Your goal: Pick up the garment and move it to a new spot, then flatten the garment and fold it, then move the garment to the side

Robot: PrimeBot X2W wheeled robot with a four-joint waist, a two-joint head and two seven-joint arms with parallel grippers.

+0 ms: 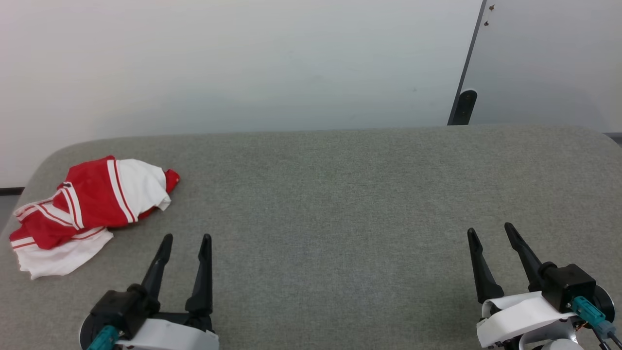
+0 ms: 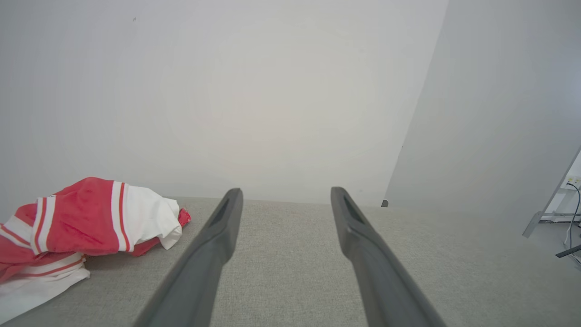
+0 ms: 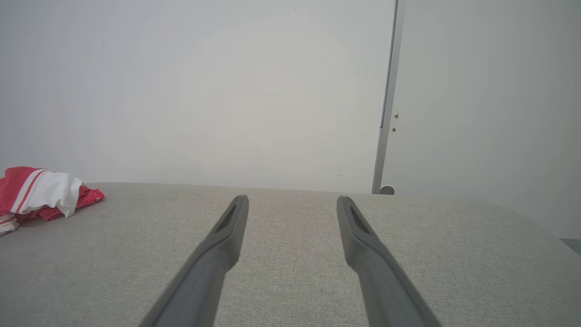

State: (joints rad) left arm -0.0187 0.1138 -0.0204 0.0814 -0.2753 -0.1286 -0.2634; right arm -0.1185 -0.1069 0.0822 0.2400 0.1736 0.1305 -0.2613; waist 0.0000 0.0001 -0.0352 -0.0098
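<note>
The garment (image 1: 92, 206) lies crumpled in a red and white heap at the left end of the grey fabric table (image 1: 330, 194). It also shows at the left in the left wrist view as the garment (image 2: 86, 225), and far left in the right wrist view as the garment (image 3: 41, 195). My left gripper (image 1: 187, 238) hovers open just right of and nearer than the heap, nothing between its fingers. My right gripper (image 1: 490, 229) stands open near the table's right front, far from the cloth. Each wrist view shows its own gripper, left (image 2: 286, 193) and right (image 3: 292, 200), with fingers spread.
A white wall (image 1: 233, 63) rises behind the table. A dark vertical strip with a pale panel (image 1: 554, 58) stands at the back right. The table's corners are rounded. Cables and a stand (image 2: 567, 213) show off the table's right side.
</note>
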